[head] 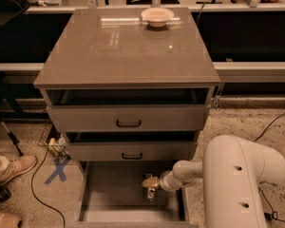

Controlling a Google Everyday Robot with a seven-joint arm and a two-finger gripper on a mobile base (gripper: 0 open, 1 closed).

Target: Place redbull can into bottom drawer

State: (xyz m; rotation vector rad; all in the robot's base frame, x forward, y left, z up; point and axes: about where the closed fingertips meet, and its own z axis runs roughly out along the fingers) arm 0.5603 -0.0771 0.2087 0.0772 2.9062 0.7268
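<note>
Camera view is showing the hand (149,188) hanging inside the bottom drawer (111,186) — its grip I cannot tell — probably after lowering, then release.

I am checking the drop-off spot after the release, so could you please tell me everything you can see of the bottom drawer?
The bottom drawer is the lowest of three in the grey cabinet, pulled out toward the camera well past the two above it. It looks like a wide, deep tray with a plain flat grey floor and side walls; the picture's edge cuts off its front. The gripper hangs over its right half, and whether it touches the floor is unclear.
</note>
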